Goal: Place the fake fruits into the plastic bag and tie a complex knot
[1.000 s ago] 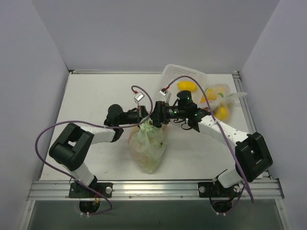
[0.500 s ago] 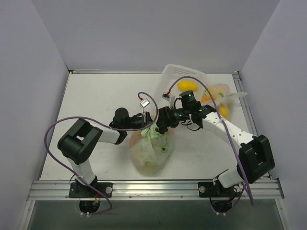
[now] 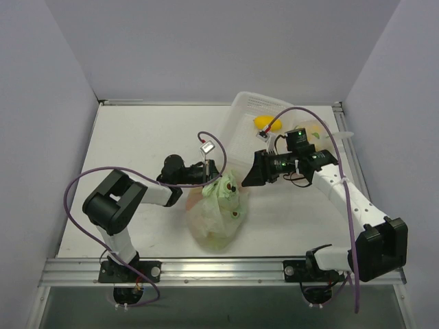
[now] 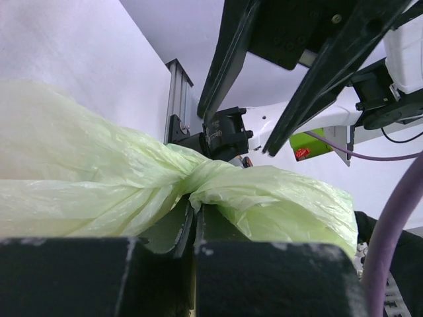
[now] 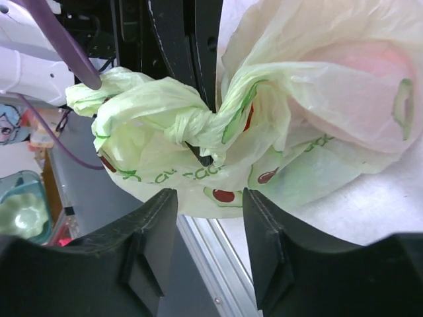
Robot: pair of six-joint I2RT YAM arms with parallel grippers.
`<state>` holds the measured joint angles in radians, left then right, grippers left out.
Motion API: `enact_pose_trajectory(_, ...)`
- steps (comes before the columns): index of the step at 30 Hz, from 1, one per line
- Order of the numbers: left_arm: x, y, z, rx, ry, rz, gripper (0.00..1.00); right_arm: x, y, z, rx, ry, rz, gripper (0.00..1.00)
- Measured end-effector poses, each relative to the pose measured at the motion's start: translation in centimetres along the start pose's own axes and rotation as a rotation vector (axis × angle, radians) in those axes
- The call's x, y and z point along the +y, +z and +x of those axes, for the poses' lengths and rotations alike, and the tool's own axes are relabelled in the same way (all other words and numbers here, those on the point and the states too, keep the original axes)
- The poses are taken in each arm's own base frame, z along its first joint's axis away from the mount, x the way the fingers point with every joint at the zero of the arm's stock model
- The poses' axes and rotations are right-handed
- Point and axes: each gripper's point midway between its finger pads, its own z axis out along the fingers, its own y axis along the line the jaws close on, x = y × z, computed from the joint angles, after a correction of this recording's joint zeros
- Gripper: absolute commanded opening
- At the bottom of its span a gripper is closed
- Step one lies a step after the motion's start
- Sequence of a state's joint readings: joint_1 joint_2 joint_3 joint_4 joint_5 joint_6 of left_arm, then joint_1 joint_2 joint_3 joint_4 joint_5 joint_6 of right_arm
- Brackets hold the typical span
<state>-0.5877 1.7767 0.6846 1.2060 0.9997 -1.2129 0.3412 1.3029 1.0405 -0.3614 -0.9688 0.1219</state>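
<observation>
The pale green avocado-print plastic bag (image 3: 214,218) lies on the table with its neck twisted into a knot (image 3: 227,185). Reddish-orange fake fruits (image 3: 197,203) show faintly through it. My left gripper (image 3: 214,175) is shut on the bag's twisted neck; in the left wrist view the closed jaws pinch the bag (image 4: 264,191) right below the knot. My right gripper (image 3: 251,174) is open and empty, just right of the knot and not touching it. In the right wrist view the knot (image 5: 192,125) hangs beyond my open fingers (image 5: 264,244), and a pink fruit (image 5: 360,66) shows through the bag.
A white basket (image 3: 247,110) at the back right holds a yellow lemon (image 3: 266,124). A clear bag with more fruit (image 3: 319,129) lies behind my right arm. A metal rail (image 3: 219,269) runs along the table's near edge.
My right gripper has pulled back to the right. The left gripper still holds the neck; the knotted top now stands free.
</observation>
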Motion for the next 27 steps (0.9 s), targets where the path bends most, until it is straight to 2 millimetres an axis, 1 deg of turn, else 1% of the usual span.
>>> enact_pose_trajectory(3, -0.5, 0.2, 0.1, 0.001, 0.011, 0.016, 0.0, -0.2, 0.4, 1.0, 0.016, 0.047, -0.015, 0.4)
enact_pose_trajectory(5, -0.8, 0.3, 0.2, 0.004, 0.014, 0.027, 0.02, -0.5, 0.9, 1.5, 0.024, 0.082, -0.019, 0.39)
enact_pose_trajectory(7, -1.0, 0.3, 0.2, 0.008, 0.013, 0.035, 0.06, -0.8, 1.4, 1.4, 0.02, 0.108, -0.025, 0.37)
enact_pose_trajectory(11, -1.2, 0.3, 0.3, 0.013, 0.011, 0.043, 0.11, -1.1, 2.0, 1.0, 0.003, 0.136, -0.035, 0.37)
enact_pose_trajectory(18, -1.3, 0.3, 0.3, 0.012, 0.001, 0.047, 0.18, -0.9, 2.3, 0.3, -0.018, 0.129, -0.049, 0.38)
enact_pose_trajectory(24, -1.2, 0.3, 0.5, 0.02, -0.009, 0.047, 0.25, -0.3, 2.8, 0.8, -0.002, 0.12, -0.066, 0.39)
enact_pose_trajectory(27, -1.1, 0.3, 0.6, 0.024, -0.014, 0.046, 0.27, -0.3, 2.9, 1.1, 0.004, 0.121, -0.069, 0.39)
